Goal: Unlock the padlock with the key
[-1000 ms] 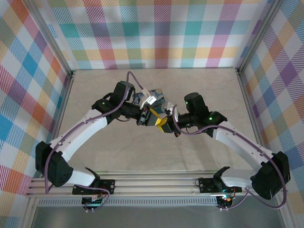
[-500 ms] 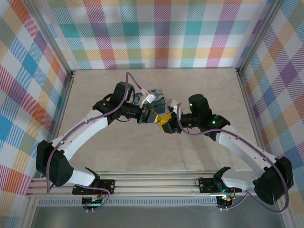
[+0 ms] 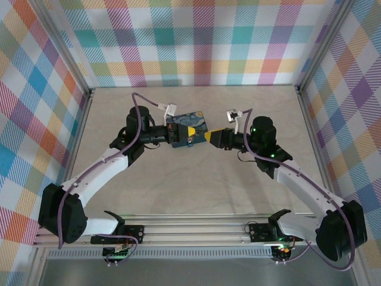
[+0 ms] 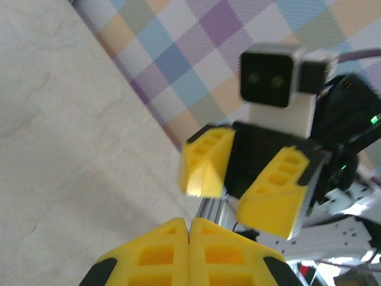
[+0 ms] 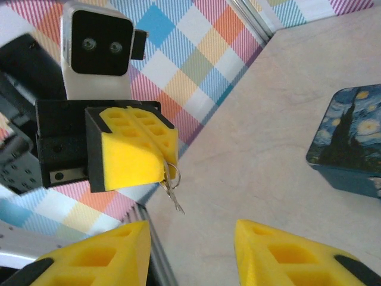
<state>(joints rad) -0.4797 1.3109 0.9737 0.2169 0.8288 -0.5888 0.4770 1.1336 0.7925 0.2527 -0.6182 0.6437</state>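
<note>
Left fingers (image 5: 128,152) pressed fully together, pinching a thin silvery piece that hangs off their tips, likely the key (image 5: 173,190), though it is too small to be sure. The key is off the worktop (image 3: 196,190) and apart from the padlock (image 3: 187,128). A tin box lies flat on the worktop, printed face up, between the two wrists in the top view. Right fingers (image 4: 274,199) stand partly apart, nothing between them, facing the left ones.
</note>
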